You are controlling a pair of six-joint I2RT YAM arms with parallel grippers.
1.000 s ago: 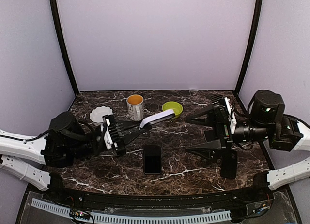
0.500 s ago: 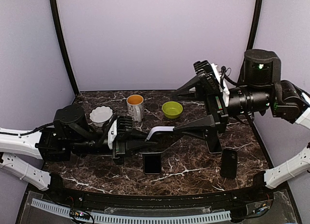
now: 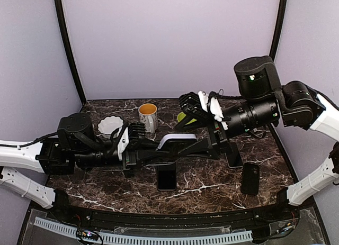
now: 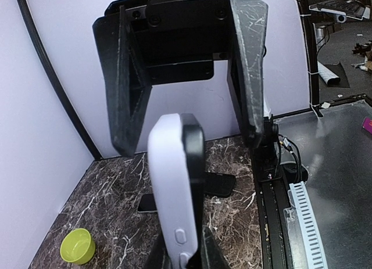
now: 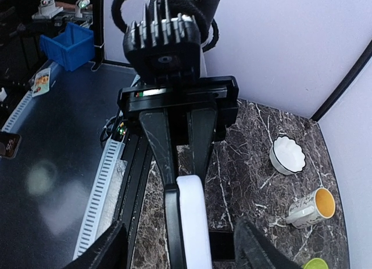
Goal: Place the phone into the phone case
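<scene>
Clamping, L fingers [image 5: 157, 147]: shut tight on one end of white phone case [image 3: 172, 139]; case held edgewise, off the bench [image 3: 212, 184].
R fingers [image 4: 247, 77]: apart, one each side of case's free end; contact w/ case can't tell.
Case: white shell, dark inner layer, between both arms.
Phone [image 3: 166, 174]: black, flat on bench, below held case, nr front edge.
Right side: dark slab [image 3: 250, 178] and second slab [image 3: 233, 158], both flat.
Back row: mug [image 3: 148, 116], white bowl [image 3: 110, 125], green bowl [image 4: 77, 246].
</scene>
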